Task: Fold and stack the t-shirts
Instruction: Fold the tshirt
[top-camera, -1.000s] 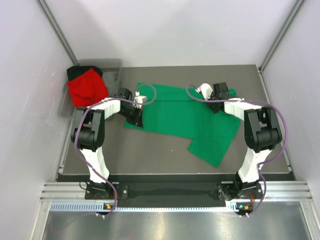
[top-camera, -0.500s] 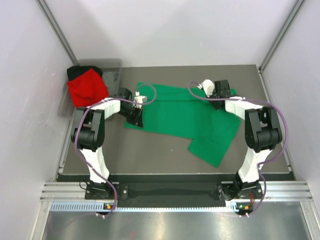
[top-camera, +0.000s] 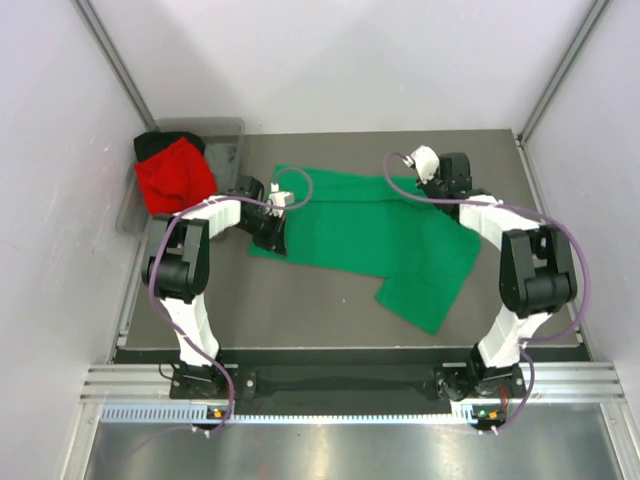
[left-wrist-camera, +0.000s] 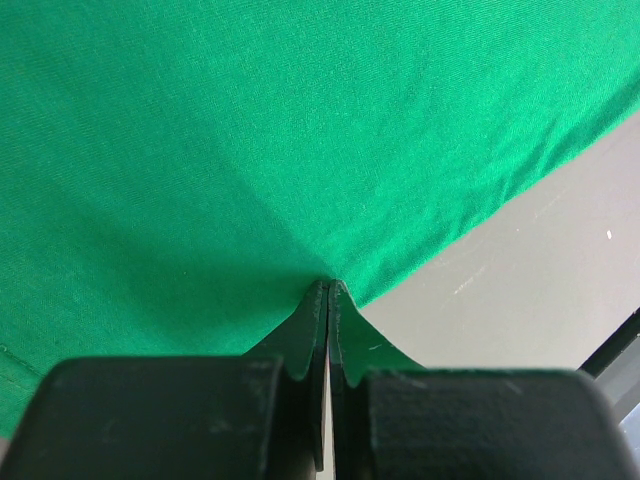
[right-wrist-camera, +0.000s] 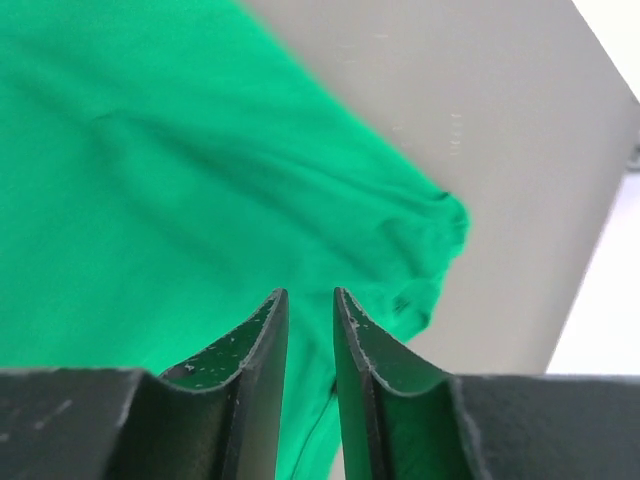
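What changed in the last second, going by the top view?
The right gripper moved away from the bases and slightly right, along the far right part of the green t-shirt. Its jaws now stand slightly apart with no cloth between them. Unchanged: the left gripper stays shut on the shirt near its left edge, the shirt lies spread as before, and the red t-shirt still sits at the grey bin.

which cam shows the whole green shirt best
Top external: the green t-shirt shows nearly whole, spread out. The left wrist view shows only a broad stretch and its edge; the right wrist view shows only a corner and a broad part beside it.
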